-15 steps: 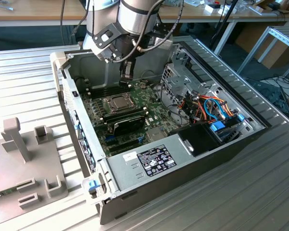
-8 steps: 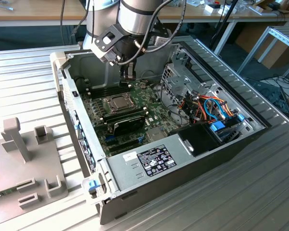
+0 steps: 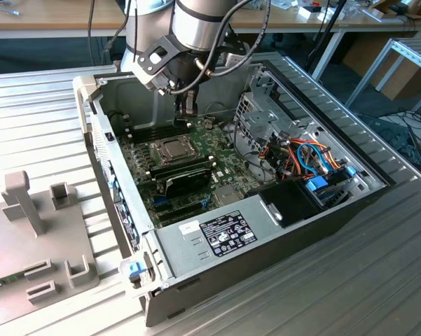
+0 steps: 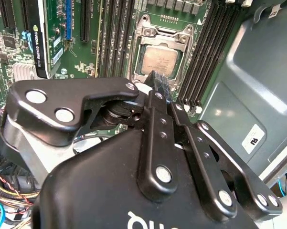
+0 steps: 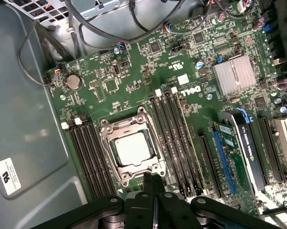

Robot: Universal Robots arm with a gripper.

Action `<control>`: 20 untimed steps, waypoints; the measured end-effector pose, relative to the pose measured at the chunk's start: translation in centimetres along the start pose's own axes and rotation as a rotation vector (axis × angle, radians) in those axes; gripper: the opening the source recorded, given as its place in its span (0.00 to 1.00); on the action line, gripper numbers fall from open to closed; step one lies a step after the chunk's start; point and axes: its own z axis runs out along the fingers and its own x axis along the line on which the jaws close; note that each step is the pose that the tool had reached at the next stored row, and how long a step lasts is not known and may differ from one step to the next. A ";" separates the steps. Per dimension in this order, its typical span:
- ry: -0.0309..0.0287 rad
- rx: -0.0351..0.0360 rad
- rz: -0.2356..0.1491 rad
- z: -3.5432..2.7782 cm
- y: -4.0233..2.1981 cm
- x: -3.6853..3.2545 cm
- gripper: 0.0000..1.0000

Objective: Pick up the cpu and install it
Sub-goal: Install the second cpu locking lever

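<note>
Hovering above the motherboard (image 3: 189, 164), gripper (image 5: 153, 183) has fingers pressed together, holding nothing; cpu (image 5: 132, 147) sits in its socket (image 5: 132, 146), just beside fingertips.

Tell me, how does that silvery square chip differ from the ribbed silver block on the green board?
The cpu has a smooth, flat top; the heatsink is ribbed with fins. The cpu lies inside a metal socket frame; the heatsink stands bare on the board. The cpu lies nearer the gripper. Both are squarish and silver-grey.
</note>
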 end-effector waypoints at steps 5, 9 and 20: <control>0.0004 -0.0020 0.025 0.01 0.02 0.00 0.11; 0.0023 -0.0087 0.111 0.09 0.02 0.00 0.11; 0.0025 -0.0101 0.127 0.10 0.37 0.13 0.11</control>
